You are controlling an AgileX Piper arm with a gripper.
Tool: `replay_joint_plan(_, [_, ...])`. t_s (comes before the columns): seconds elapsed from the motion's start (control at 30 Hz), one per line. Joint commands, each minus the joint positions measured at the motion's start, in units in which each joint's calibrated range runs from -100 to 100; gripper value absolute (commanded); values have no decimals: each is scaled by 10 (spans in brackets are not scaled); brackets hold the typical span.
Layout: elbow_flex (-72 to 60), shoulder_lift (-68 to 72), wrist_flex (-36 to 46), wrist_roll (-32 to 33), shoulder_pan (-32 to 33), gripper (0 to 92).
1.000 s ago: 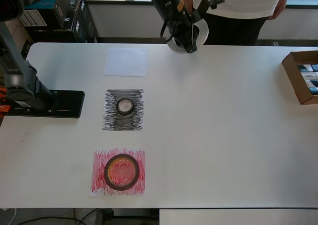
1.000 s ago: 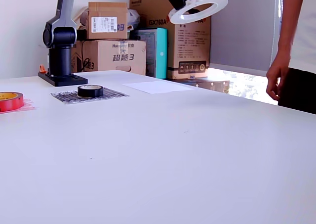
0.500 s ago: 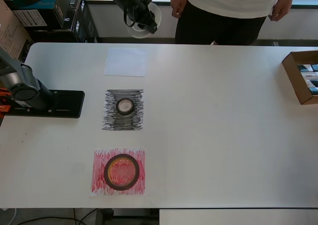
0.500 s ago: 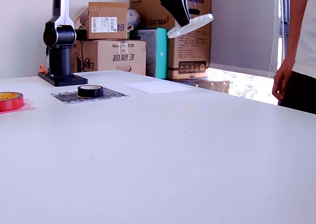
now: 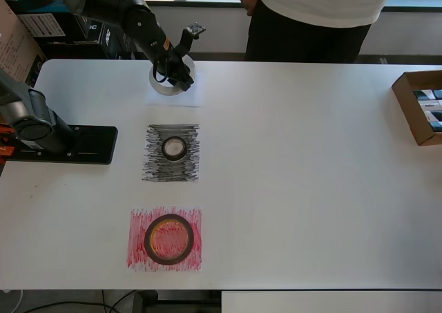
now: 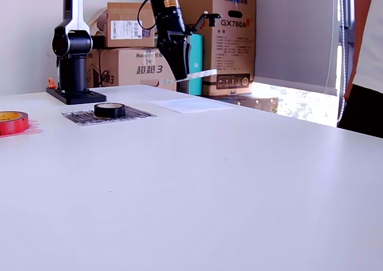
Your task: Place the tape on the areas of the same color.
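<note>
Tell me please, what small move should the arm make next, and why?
Probably lower straight down. The gripper holds the white roll in the air above the white patch, and the overhead view shows the roll over the patch's upper edge. The black roll and red roll already lie on their patches.

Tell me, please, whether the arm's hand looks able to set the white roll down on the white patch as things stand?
Probably yes. The hand holds the white roll above the white patch, and nothing lies on that patch.
</note>
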Motion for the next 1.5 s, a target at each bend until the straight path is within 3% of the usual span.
replay_joint_plan(0.0, [35, 7, -30, -4, -1, 0])
replay_joint_plan(0.9, [-13, 75, -49, 78, -1, 0])
replay_joint_plan(1.47, [-15, 95, -46, 74, 4, 0])
